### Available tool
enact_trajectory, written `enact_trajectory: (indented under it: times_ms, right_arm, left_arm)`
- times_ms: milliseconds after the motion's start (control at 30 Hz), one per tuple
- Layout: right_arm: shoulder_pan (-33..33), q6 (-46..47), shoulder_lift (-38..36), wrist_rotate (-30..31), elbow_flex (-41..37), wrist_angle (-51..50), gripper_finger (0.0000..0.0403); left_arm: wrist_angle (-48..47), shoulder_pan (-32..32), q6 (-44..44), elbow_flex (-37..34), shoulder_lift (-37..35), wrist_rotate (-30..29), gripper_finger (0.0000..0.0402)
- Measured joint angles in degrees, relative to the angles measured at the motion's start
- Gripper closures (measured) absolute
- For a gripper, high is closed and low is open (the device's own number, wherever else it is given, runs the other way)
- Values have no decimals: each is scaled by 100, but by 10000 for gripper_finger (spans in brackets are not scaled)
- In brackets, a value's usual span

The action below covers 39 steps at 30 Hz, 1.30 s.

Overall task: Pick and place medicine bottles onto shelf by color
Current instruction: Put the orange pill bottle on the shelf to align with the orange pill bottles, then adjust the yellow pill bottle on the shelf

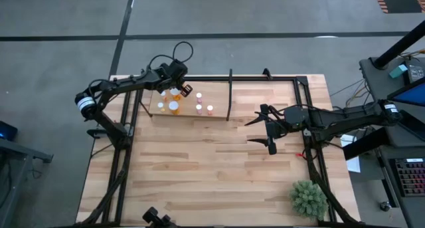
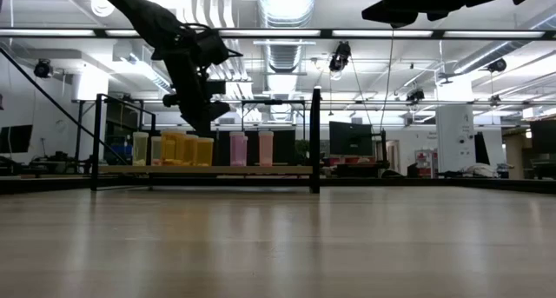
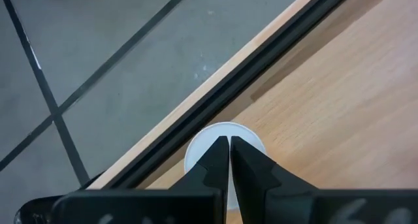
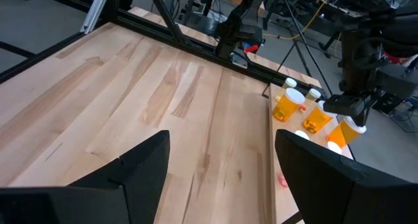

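Two arms: both over the tabletop, one at work, one waiting.
Left gripper [image 3: 229,145]: fingers pressed together with nothing between them, poised above a white cap [image 3: 225,142] at the shelf's far edge.
Medicine bottles [image 1: 174,107]: orange-yellow ones grouped at the left end of the shelf, pinkish ones [image 1: 198,108] just right of them, all upright.
Shelf [image 1: 187,112]: pale board along the tabletop's far edge, its black upright post [image 1: 230,95] at its right end.
Right gripper [image 1: 267,129]: jaws spread wide and empty, hanging over the tabletop's right half, well apart from the shelf.
Green plant [image 1: 308,198]: near-right corner of the tabletop.
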Motion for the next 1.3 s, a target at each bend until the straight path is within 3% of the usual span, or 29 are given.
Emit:
enact_trajectory:
  times_ms: [933, 1300]
  right_arm:
    - [0, -15, 0, -2, 0, -2, 135]
    - [0, -163, 0, -3, 15, -4, 135]
  left_arm:
    - [-98, -7, -14, 26, 28, -427, 400]
    - [-115, -422, -24, 210, -757, -560, 400]
